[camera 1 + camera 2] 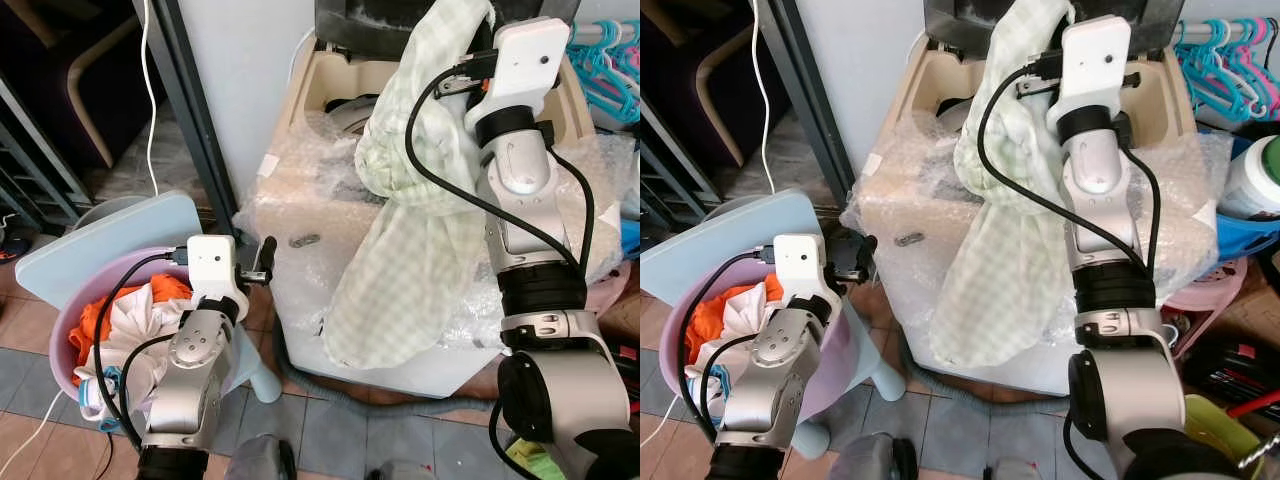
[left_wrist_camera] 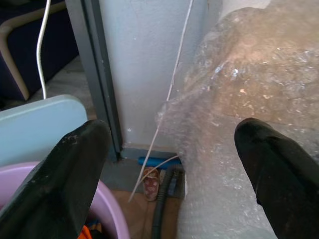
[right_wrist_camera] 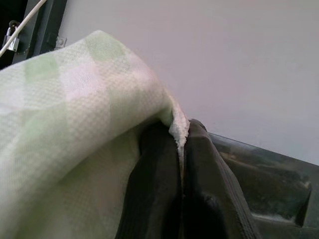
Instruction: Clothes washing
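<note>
My right gripper (image 3: 180,134) is raised high over the washing machine's open top (image 1: 345,105), shut on a corner of a green-and-white checked cloth (image 1: 400,260). The cloth hangs down from it across the front of the washing machine (image 1: 300,200), which is wrapped in bubble wrap. My left gripper (image 1: 262,258) is low at the machine's left side, open, with nothing between its fingers (image 2: 75,164). Just below it is a pink laundry basket (image 1: 62,330) holding orange clothes (image 1: 100,310) and white clothes (image 1: 140,320).
A light blue board (image 1: 100,240) stands behind the basket. A dark metal post (image 1: 195,120) and a white cable (image 1: 150,90) stand left of the machine. Blue hangers (image 1: 610,60) hang at the far right. A grey hose (image 1: 330,390) runs along the tiled floor.
</note>
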